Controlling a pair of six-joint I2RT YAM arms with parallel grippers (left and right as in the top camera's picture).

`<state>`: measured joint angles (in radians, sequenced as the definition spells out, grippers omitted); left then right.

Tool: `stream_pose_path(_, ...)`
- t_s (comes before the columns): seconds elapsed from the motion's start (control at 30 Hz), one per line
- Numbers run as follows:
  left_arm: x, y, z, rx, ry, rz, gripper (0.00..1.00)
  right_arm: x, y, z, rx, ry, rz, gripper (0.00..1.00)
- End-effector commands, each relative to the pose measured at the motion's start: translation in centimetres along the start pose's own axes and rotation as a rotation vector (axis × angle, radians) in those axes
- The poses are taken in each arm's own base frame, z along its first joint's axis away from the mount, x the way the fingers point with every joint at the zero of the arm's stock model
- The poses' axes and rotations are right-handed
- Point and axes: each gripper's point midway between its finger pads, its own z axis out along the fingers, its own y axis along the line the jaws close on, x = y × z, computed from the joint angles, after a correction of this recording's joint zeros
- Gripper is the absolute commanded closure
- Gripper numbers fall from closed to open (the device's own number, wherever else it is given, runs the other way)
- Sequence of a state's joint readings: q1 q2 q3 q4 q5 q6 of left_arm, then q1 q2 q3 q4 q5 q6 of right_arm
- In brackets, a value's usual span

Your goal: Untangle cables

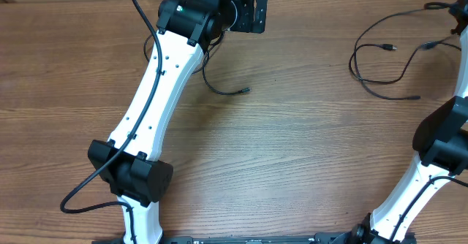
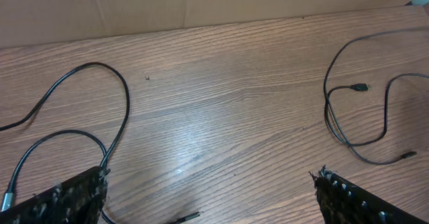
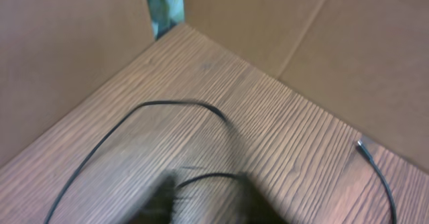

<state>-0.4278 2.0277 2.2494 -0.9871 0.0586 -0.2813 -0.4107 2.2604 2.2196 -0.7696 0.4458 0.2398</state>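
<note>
the overhead view sets out the whole tabletop [image 1: 292, 149]; most of the cables [image 1: 380, 82] lie in loose overlapping loops at its far right corner, and one lone cable [image 1: 227, 93] curls just beside the left arm [image 1: 157, 98], well apart from the rest, its plug end pointing right; from above neither hand's fingers can be read.

the left wrist view supplies that; the left hand [image 2: 211, 177] hovers over bare wood with its fingers [image 2: 67, 197] spread wide at the two lower corners, nothing between them; the lone cable arcs by the left finger, and the far group sits to the right, with a small plug [image 2: 360, 87] lying inside one loop.

the right wrist view is blurred; it alone shows the cardboard walls [image 3: 67, 49] meeting at the corner of the tabletop, a cable loop running across the wood toward the right hand [image 3: 204, 200], and another plug end [image 3: 362, 144] near the right wall; the fingers are a dark smear at the lower edge, so whether that hand is spread, pressed together or pinching the cable cannot be told.
</note>
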Motion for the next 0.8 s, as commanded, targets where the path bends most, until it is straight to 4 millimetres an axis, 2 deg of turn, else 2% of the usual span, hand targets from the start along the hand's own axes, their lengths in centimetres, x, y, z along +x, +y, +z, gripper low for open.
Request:
stream_pose_path(0.0,0.0,0.2,0.5,-0.008,0.002,-0.016,0.00,1.6,1.5,0.2,-0.051,0.055,-0.006,0.05)
stream_pose_path(0.03,0.0,0.2,0.5,-0.007,0.001,-0.015,0.00,2.0,1.9,-0.1,-0.062,0.071,-0.016,0.00)
stream_pose_path(0.17,0.0,0.2,0.5,-0.008,0.001,-0.015,0.00,3.0,3.6,-2.7,-0.122,0.121,-0.048,0.00)
stream_pose_path(0.2,0.0,0.2,0.5,-0.008,0.001,-0.016,0.00,3.5,4.0,-3.9,-0.142,0.154,-0.035,0.00)
stream_pose_path(0.27,0.0,0.3,0.5,-0.008,0.003,-0.015,0.01,4.9,4.1,-5.4,-0.153,0.232,0.041,0.00)
stream_pose_path(0.37,0.0,0.3,0.5,-0.008,0.003,-0.015,0.00,8.8,4.8,-7.5,-0.213,0.442,0.147,0.00)
stream_pose_path(0.4,0.1,0.3,0.5,-0.009,0.005,-0.015,0.00,10.7,4.8,-8.2,-0.211,0.535,0.175,0.00)
stream_pose_path(0.47,0.3,0.3,0.5,-0.011,0.012,-0.016,0.00,12.6,4.2,-8.9,-0.180,0.623,0.189,0.00)
stream_pose_path(0.67,1.4,0.7,0.5,-0.025,0.059,-0.018,0.00,15.7,1.9,-10.9,-0.068,0.772,0.188,0.00)
stream_pose_path(0.77,1.8,0.7,0.4,-0.028,0.073,-0.015,0.00,18.1,1.0,-11.7,0.003,0.873,0.224,0.00)
